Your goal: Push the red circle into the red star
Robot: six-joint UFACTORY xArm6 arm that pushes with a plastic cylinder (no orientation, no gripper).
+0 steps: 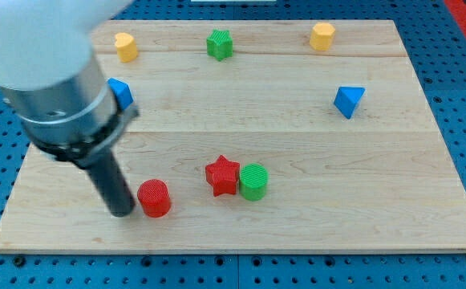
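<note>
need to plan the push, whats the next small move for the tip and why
Probably a short push toward the view's right and slightly up. My tip sits just at the view's left of the red circle, close to or touching it, and the red star lies to the circle's right, a little higher, with bare board between. The green circle touches the star's far side.

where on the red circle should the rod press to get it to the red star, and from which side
Press the red circle on its curved wall at the view's left, pushing toward the view's right and slightly up. The red star lies that way. My tip already sits at the circle's left. Stay centred; a round wall slips aside.
</note>
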